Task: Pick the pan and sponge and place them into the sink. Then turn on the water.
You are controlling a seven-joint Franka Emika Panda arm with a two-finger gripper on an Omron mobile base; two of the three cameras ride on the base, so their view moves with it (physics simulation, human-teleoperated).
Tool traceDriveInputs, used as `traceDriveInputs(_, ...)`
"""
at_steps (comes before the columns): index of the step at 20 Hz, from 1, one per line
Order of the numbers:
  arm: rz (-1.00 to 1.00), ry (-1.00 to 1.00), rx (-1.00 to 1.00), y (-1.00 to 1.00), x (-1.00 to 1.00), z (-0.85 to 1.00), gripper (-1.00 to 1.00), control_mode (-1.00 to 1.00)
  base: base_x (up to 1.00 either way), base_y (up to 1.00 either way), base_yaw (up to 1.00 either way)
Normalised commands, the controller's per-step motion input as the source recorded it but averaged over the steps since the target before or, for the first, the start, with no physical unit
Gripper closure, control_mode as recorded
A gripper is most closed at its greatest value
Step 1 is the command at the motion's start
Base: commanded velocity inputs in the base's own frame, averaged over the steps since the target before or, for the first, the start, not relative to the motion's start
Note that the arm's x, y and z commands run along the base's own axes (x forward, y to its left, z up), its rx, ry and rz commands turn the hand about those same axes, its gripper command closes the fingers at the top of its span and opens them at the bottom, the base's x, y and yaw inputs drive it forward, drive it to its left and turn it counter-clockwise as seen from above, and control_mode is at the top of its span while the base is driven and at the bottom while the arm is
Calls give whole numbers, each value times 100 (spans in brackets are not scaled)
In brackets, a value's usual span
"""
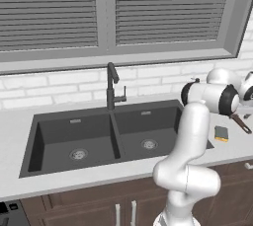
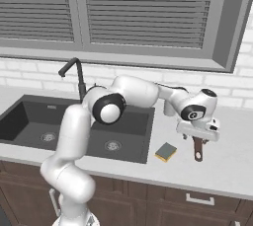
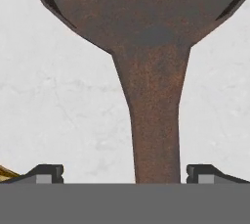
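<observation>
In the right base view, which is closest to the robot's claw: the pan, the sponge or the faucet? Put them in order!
From the gripper, whose jaws stand open:
1. The pan: right below the gripper, its handle running between the fingers.
2. The sponge: on the counter, a little toward the sink.
3. The faucet: farthest, behind the sink by the wall.

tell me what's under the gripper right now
The pan handle runs between the open gripper fingertips, lying on the pale counter. The hand covers most of the pan from the base views.
</observation>
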Motion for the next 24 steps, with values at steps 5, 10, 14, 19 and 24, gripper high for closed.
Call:
traceDriveInputs(5,0,0,0,-16,14,-25,-100,-100,0,0,0)
traceDriveInputs(10,0,0,0,-6,13,-26,-100,-100,0,0,0)
traceDriveInputs(14,0,0,0,-7,12,-17,-100,-100,0,0,0)
traceDriveInputs(19,0,0,0,-1,2,-8,100,-100,0,0,0)
traceDriveInputs(24,0,0,0,0,0,0,100,-100,0,0,0)
